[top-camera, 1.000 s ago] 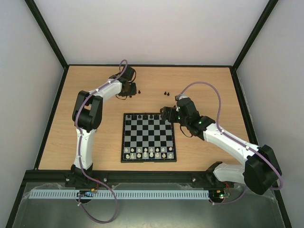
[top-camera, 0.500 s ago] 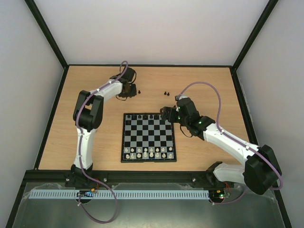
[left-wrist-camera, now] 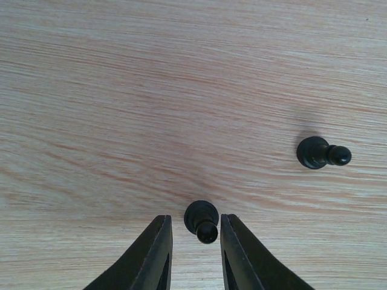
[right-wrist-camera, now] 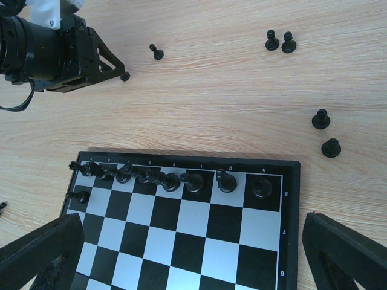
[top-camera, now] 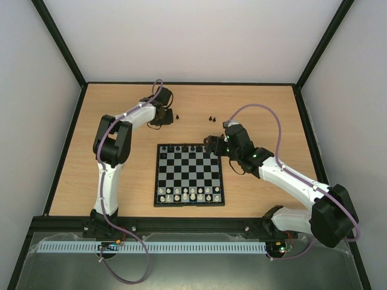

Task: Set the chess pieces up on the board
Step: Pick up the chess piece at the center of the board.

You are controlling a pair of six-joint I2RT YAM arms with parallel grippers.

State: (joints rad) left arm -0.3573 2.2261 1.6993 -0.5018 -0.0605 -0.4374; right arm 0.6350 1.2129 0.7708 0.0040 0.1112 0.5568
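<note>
Left gripper (left-wrist-camera: 194, 217): low over the desk (top-camera: 266, 109) toward its far edge, beyond the board's (right-wrist-camera: 291, 229) far left corner. Fingers (left-wrist-camera: 158, 254) narrowly parted, straddling one black pawn (left-wrist-camera: 201, 220) standing on the wood. Slim gap on one side; contact on the other cannot be told. Pawn not lifted. Second loose pawn (left-wrist-camera: 323, 153) lies off to the side, well apart.

Right gripper (right-wrist-camera: 190, 217): jaws spread wide, empty, hovering over the board's far edge.

Black back row (right-wrist-camera: 172, 180) lines that far edge; one pawn (right-wrist-camera: 78, 196) sits in the next row at the left. Four more black pawns (right-wrist-camera: 280, 41) stand loose on the desk beyond the far right corner. White pieces (top-camera: 190, 194) line the near edge.
</note>
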